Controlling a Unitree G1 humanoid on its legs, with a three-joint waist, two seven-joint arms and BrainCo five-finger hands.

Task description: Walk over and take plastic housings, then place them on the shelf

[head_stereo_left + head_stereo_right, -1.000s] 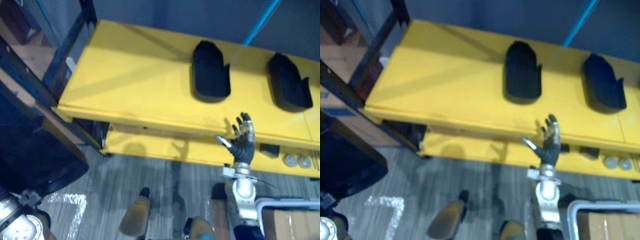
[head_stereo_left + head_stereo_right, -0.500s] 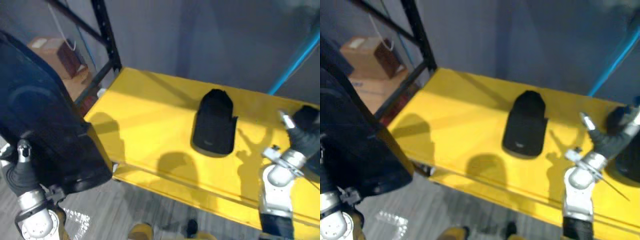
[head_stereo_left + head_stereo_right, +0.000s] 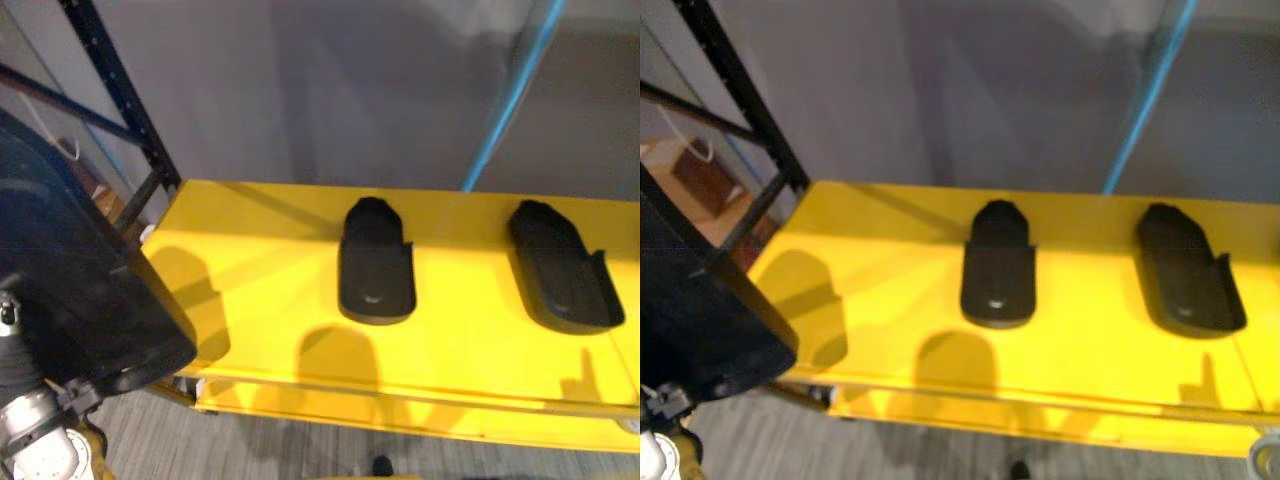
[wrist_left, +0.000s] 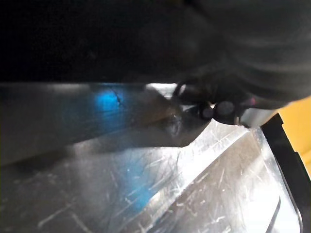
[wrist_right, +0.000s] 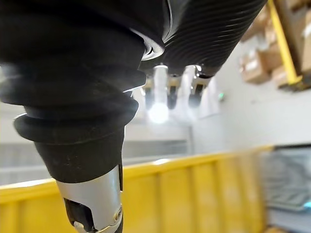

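Observation:
Two black plastic housings lie on the yellow shelf (image 3: 250, 300): one in the middle (image 3: 374, 262), one further right (image 3: 560, 265). A third, large dark housing (image 3: 80, 310) is raised at the left, in front of the shelf's left end, above my left hand (image 3: 15, 365), whose ribbed cover comes in from the lower left. The left wrist view has a dark mass (image 4: 146, 34) over a scratched glossy surface (image 4: 146, 184), and the grip is hidden. My right hand (image 5: 167, 92) is open and holds nothing, its thumb (image 5: 82, 121) apart from the straight fingers, with yellow panelling (image 5: 194, 194) beyond.
A black rack upright (image 3: 120, 100) rises at the shelf's left end and a blue pole (image 3: 510, 90) behind it on the right. A grey wall backs the shelf. A lower yellow shelf (image 3: 400, 425) shows under the front edge. A brown box (image 3: 690, 170) sits far left.
The camera has swung, so both shelf housings now sit level, one near the middle and one at the right. My right arm, raised by the right housing before, has left the eye views. The large dark housing stays at the left.

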